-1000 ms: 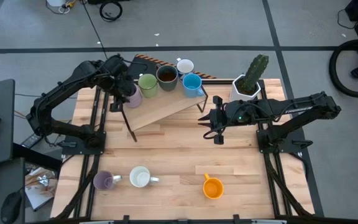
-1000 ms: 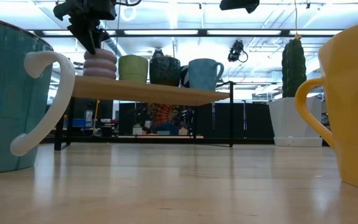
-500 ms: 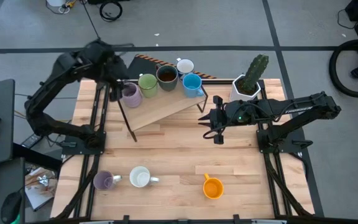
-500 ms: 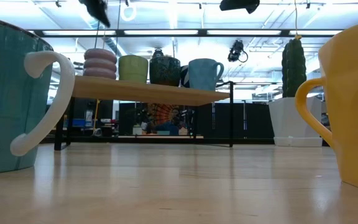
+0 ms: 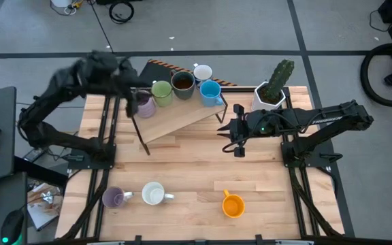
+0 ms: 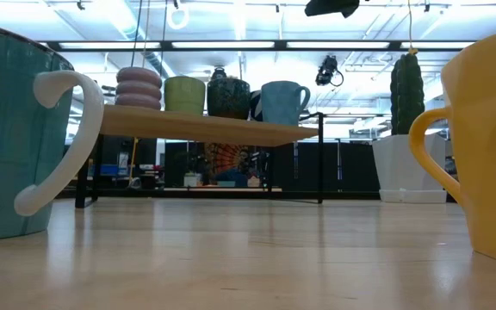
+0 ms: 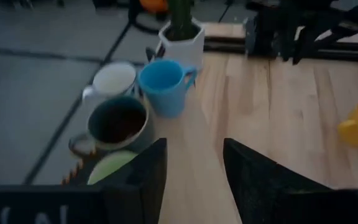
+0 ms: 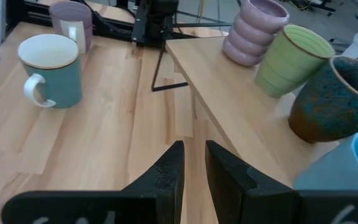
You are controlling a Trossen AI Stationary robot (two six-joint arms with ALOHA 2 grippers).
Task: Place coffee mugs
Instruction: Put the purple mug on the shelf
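**Operator:** So, where do things stand from above?

**Inspector:** Your left gripper (image 5: 129, 85) hangs blurred over the shelf's (image 5: 182, 117) left end, above the ribbed purple mug (image 5: 143, 103). Beside that mug on the shelf stand the green mug (image 5: 161, 91), brown mug (image 5: 182, 82), white mug (image 5: 202, 72) and blue mug (image 5: 210, 90). Your right gripper (image 5: 237, 144) waits just off the shelf's right end. On the table (image 5: 189, 167), near the front, sit a second purple mug (image 5: 113, 198), the teal mug (image 5: 153, 194) and the orange mug (image 5: 233, 205).

**Operator:** And the other views?

**Inspector:** From table height, the shelf mugs stand upright in a row. At your left wrist, the fingers (image 7: 138, 183) stand apart, holding nothing. At your right wrist, the fingers (image 8: 166, 177) show a narrow gap, also holding nothing.
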